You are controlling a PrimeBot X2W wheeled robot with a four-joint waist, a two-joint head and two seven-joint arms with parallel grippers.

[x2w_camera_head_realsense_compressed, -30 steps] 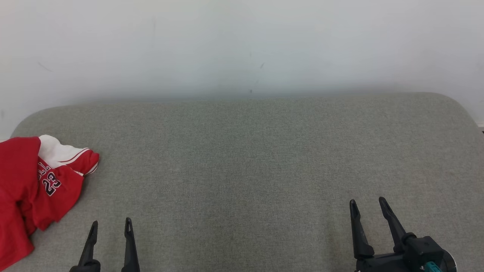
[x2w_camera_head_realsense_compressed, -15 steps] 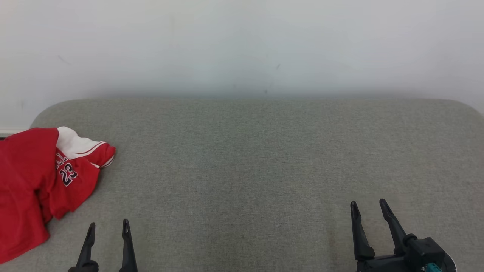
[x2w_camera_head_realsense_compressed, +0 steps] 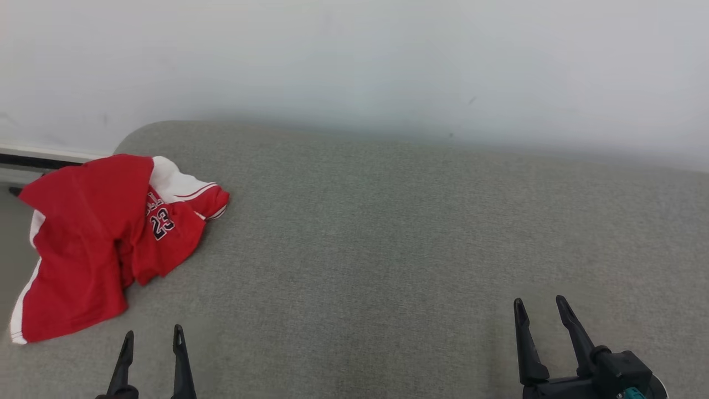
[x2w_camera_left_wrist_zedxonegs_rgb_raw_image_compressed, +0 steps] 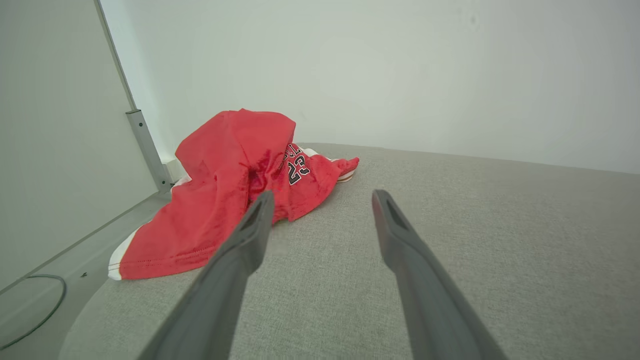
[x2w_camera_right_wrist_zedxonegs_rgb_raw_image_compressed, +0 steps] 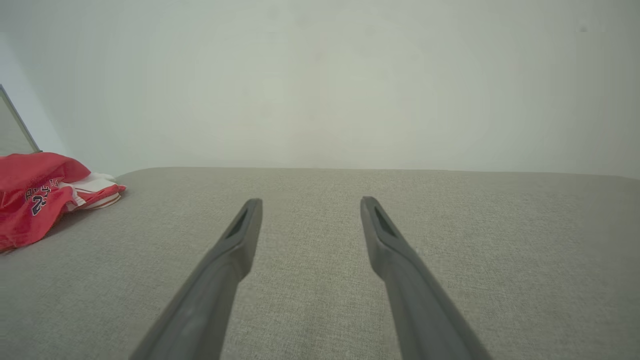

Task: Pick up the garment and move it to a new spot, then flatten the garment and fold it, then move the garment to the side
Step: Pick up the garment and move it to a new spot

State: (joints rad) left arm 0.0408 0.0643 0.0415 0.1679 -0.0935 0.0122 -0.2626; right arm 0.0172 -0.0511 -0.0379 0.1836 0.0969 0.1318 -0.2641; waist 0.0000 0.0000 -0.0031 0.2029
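The garment (x2w_camera_head_realsense_compressed: 105,238) lies crumpled at middle left, just up-left of the left gripper (x2w_camera_head_realsense_compressed: 153,331), far from the right gripper (x2w_camera_head_realsense_compressed: 539,301); both gape empty.

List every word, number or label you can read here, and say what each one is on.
"23": dark numerals on the red garment, clear in the head and left wrist views.
Lettering just above the "23": cut off by a fold and too small, so it cannot be read in full.
No other text can be read.
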